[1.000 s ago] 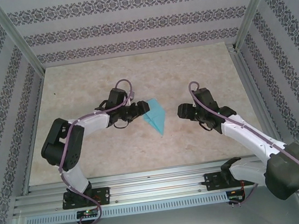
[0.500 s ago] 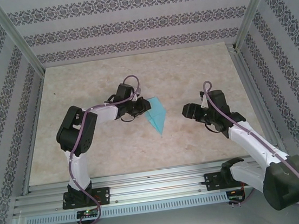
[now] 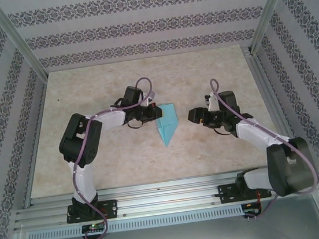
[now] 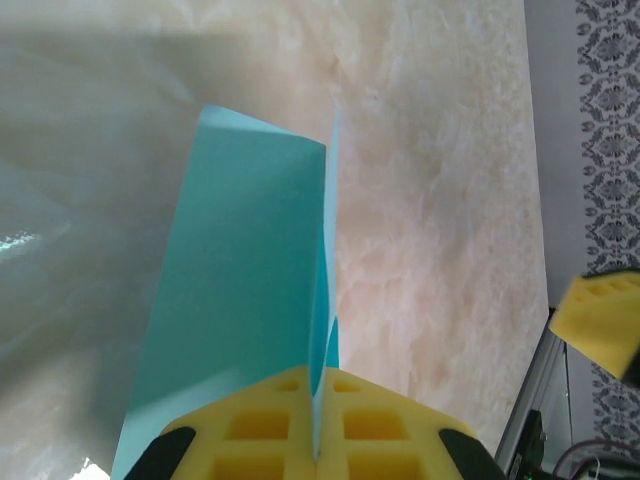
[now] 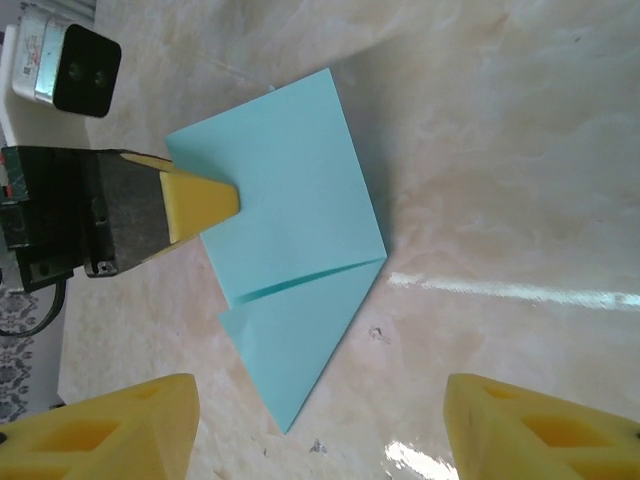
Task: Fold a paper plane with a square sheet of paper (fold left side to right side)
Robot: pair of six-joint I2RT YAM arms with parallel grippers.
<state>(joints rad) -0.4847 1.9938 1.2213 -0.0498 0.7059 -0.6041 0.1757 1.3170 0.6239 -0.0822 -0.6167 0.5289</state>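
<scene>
The turquoise sheet of paper [image 3: 167,124] lies mid-table, folded into a pointed shape with its tip toward the near edge. My left gripper [image 3: 155,115] is shut on its left edge. In the left wrist view the yellow pads [image 4: 270,425] pinch a thin layer of paper [image 4: 240,290] that stands up from the table. My right gripper [image 3: 194,116] is open just to the right of the paper, apart from it. The right wrist view has the paper [image 5: 290,220] between and beyond my right gripper [image 5: 320,415], and the left gripper's fingers [image 5: 200,205] at the sheet's left edge.
The marbled tabletop [image 3: 105,155] is bare around the paper. Aluminium rails [image 3: 157,198] run along the near edge by the arm bases. Patterned walls [image 3: 136,26] and metal posts close the back and both sides.
The left gripper has shut on the paper's left edge. The right arm has swung its open gripper slightly closer to the paper.
</scene>
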